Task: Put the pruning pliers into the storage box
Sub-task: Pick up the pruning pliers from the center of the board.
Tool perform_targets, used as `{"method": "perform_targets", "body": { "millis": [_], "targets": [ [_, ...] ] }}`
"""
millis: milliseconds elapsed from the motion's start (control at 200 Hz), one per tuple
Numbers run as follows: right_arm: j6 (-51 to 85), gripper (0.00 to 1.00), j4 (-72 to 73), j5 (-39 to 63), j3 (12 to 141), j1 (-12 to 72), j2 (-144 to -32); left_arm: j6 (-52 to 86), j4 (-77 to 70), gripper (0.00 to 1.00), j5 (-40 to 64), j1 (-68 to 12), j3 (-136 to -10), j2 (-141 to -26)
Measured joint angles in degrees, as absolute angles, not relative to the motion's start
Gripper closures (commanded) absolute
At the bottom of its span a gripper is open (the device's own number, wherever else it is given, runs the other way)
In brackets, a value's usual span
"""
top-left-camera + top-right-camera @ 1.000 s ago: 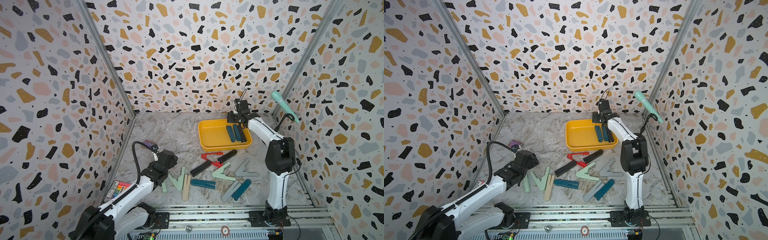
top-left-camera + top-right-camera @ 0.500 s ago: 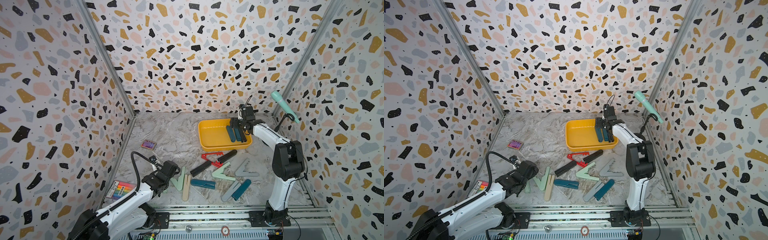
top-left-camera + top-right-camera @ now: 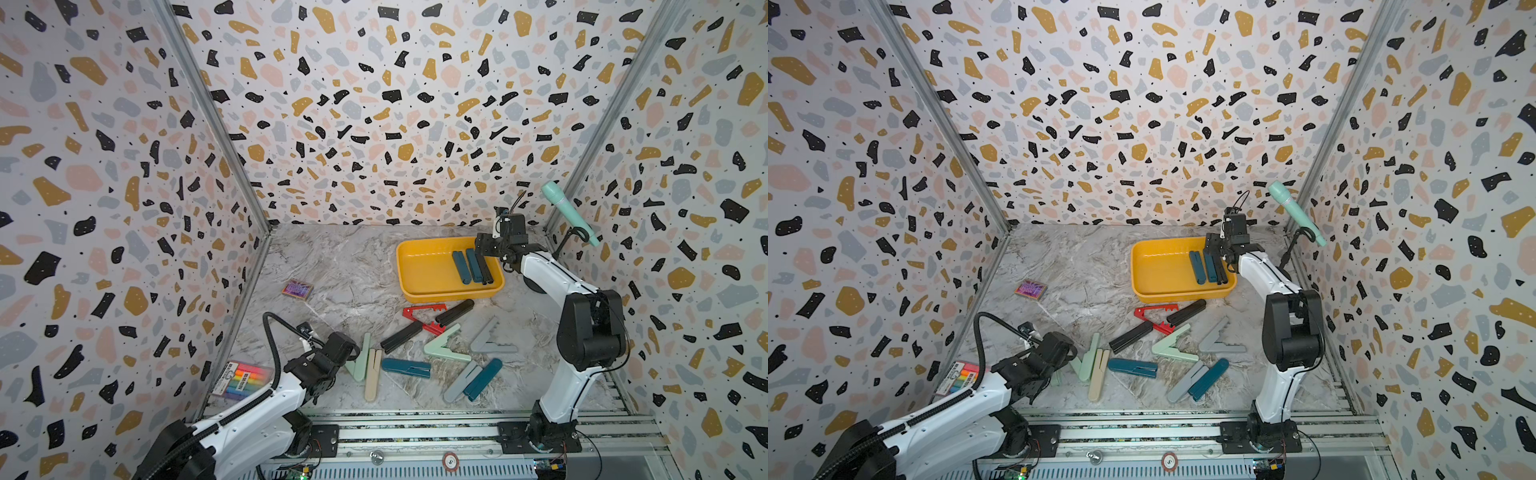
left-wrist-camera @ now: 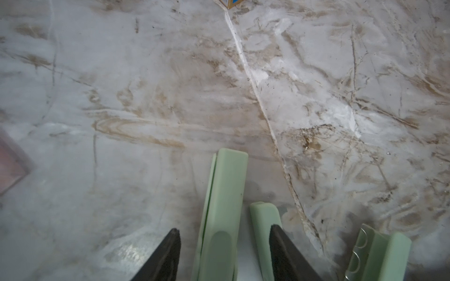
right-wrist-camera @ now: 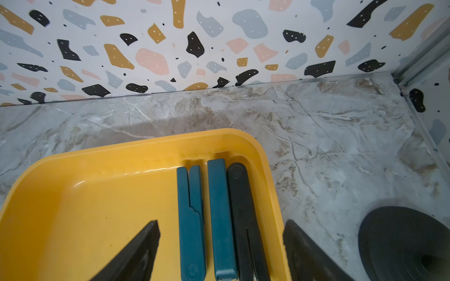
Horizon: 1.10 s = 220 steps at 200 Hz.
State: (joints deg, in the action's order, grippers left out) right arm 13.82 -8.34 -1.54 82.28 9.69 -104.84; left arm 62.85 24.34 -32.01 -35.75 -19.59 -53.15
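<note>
Your left gripper (image 4: pixel 224 230) has its jaws partly spread, straddling a folded mint pliers (image 4: pixel 222 185) with a gap on each side, gripping nothing. Your right gripper (image 5: pixel 221 222) hangs spread wide over the storage box (image 5: pixel 73 194); below its fingers (image 5: pixel 136 250) two teal pliers (image 5: pixel 191 219) and a black pliers (image 5: pixel 241 206) lie side by side. Between both grippers, loose pliers (image 3: pixel 405 368) litter the marble floor (image 3: pixel 340 266).

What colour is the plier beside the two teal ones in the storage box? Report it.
Black; that plier shows best in the right wrist view.
</note>
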Motion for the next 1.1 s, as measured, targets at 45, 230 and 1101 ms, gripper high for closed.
{"method": "perform_targets", "body": {
  "millis": [45, 230, 1101],
  "targets": [
    [13.82, 0.18, -8.34, -1.52, 82.17, 9.65, -104.81, 62.83, 24.08, 0.48, -31.9, -35.77, -19.35, -53.12],
    [13.82, 0.18, -8.23, -1.5, 82.11, 9.67, -104.81, 62.17, 23.62, 0.62, -31.38, -35.81, -19.09, -53.76],
    [13.8, 0.18, -5.5, 1.54, 77.97, 6.15, -102.56, 59.24, 25.87, 0.68, -28.23, -35.81, -21.58, -60.55]
  ]
}}
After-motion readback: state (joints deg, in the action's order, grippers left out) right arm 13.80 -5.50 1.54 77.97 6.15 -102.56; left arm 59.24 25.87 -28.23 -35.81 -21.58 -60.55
